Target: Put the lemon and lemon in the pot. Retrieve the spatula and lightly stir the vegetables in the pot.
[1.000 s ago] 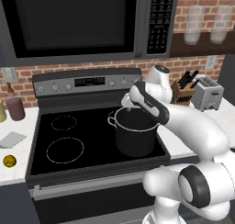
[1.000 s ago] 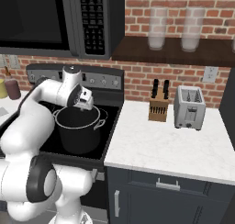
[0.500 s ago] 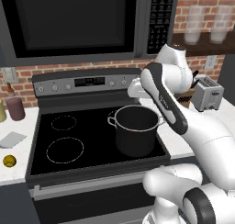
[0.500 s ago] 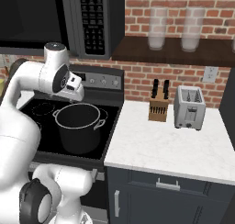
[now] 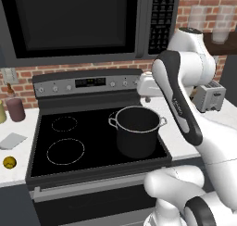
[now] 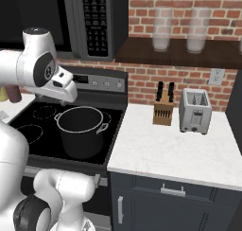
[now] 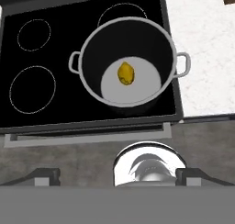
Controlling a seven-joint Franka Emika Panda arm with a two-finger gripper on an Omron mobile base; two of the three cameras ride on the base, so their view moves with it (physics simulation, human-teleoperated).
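Dark grey steel sits front and centre: the pot [image 5: 137, 131] stands on the black stove [image 5: 74, 148], on the front right burner, and in the hand view its rim [image 7: 129, 62] rings a pale floor with one lemon [image 7: 125, 73] lying just about in the middle. That lemon touches nothing but the pot's bottom. Look out to 9 o'clock from the pot in the left base view and there is the second lemon [image 5: 9, 162], on the white worktop [image 5: 14, 151] near the front edge, well apart from the stove's rings. Just at 12 o'clock from it lies a flat grey blade [image 5: 12, 140], the spatula, though its handle is too faint to make out. The hand [image 6: 64, 85] hangs high above the pot, at 11 o'clock from the rim in the right base view, tucked under the white arm; whether its fingers are spread or pressed together I cannot tell, and nothing shows between the two dark tips [image 7: 46, 176] at the bottom of the hand view. Over at 3 o'clock on the right worktop [image 6: 170, 154] stand a knife block [image 6: 163, 111] and a toaster [image 6: 195, 111], side by side against the brick wall.
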